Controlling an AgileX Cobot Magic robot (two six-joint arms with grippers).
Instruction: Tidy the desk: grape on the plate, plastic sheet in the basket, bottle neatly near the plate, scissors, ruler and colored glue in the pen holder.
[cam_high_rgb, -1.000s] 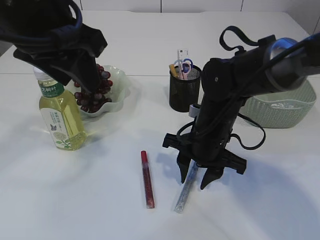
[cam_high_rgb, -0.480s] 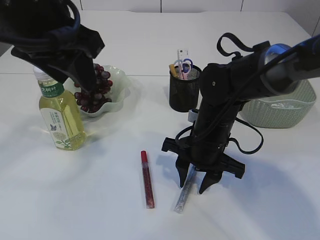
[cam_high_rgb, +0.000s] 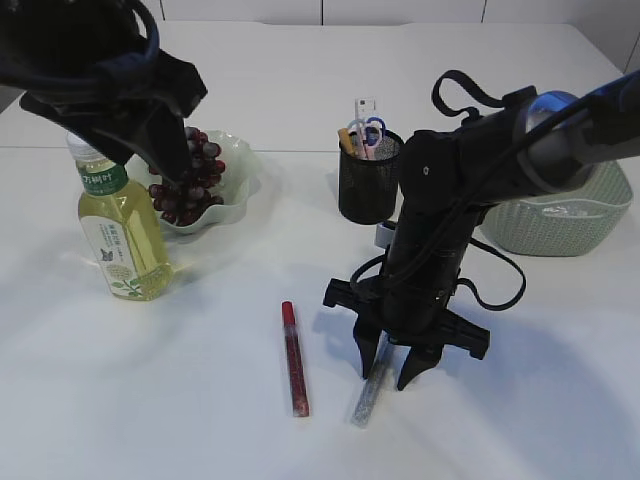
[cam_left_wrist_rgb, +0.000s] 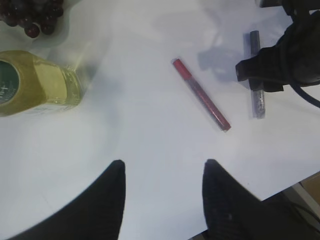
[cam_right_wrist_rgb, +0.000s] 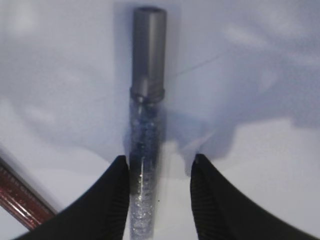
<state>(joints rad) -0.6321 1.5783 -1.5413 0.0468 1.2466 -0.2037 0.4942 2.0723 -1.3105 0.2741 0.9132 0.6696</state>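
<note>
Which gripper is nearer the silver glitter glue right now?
Right. The right gripper straddles the silver glitter glue, jaws open around it. The left gripper is far off, raised over the bare counter.

White counter (cam_high_rgb: 300, 90), dark arms, a few spots of colour

The bottle (cam_high_rgb: 122, 235) holds pale yellow liquid under a green-and-white label with a leaf print. Dark red grapes (cam_high_rgb: 190, 185) fill a pale green plate (cam_high_rgb: 240, 180). The near glue stick (cam_high_rgb: 294, 358) is glittery red; the other glue stick (cam_high_rgb: 368, 392) is silver glitter with a grey cap. The pen holder (cam_high_rgb: 366, 182) is black mesh, the basket (cam_high_rgb: 560, 218) pale green weave, and the ridged fingers (cam_right_wrist_rgb: 115, 200) black.
</note>
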